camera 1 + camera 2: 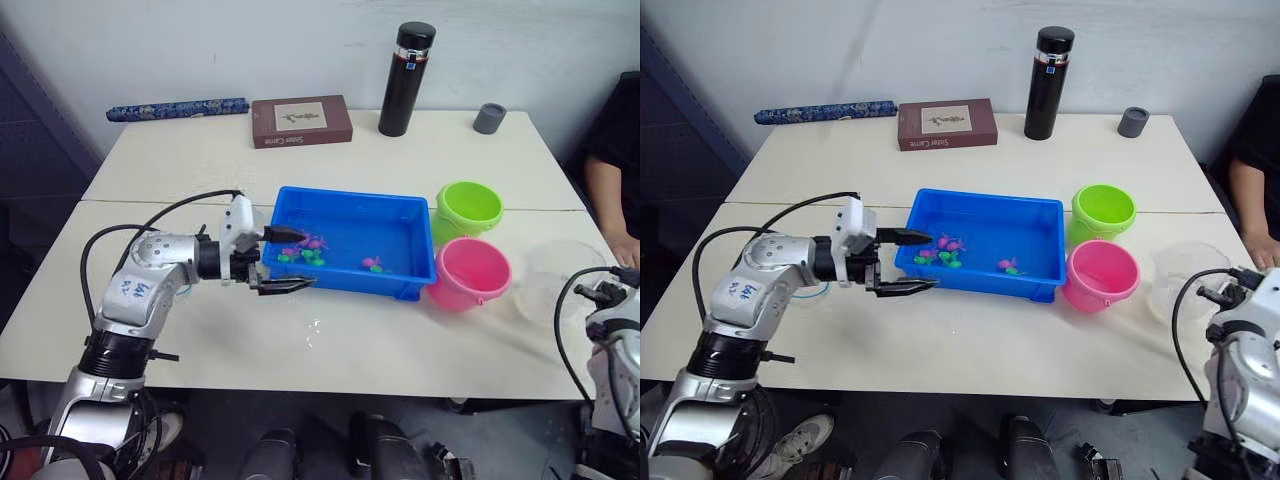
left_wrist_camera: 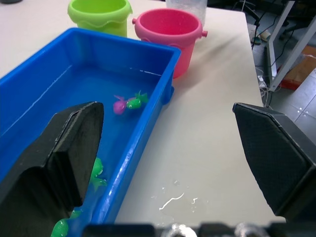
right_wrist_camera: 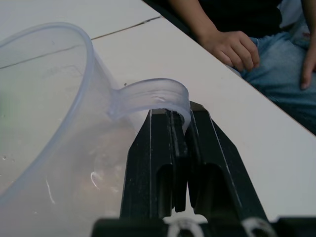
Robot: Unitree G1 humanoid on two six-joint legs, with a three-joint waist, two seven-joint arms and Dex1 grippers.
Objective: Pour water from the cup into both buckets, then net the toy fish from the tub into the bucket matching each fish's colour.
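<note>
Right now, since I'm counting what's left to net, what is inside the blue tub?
The tub holds shallow water and small toy fish, pink and green, clustered near its left end, plus a pair nearer the buckets. The left gripper's finger hides some of them, so I cannot count exactly.

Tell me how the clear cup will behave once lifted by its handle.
The cup looks thin and clear, so probably light and somewhat flexible. The right hand pinches only its narrow handle, so it may swing or twist. Its wide mouth could let water slosh out if tilted quickly.

Silver jointed left arm [image 1: 140, 290], looping black cables, blue scrawled marking, black-fingered claw [image 1: 285, 260]
</note>
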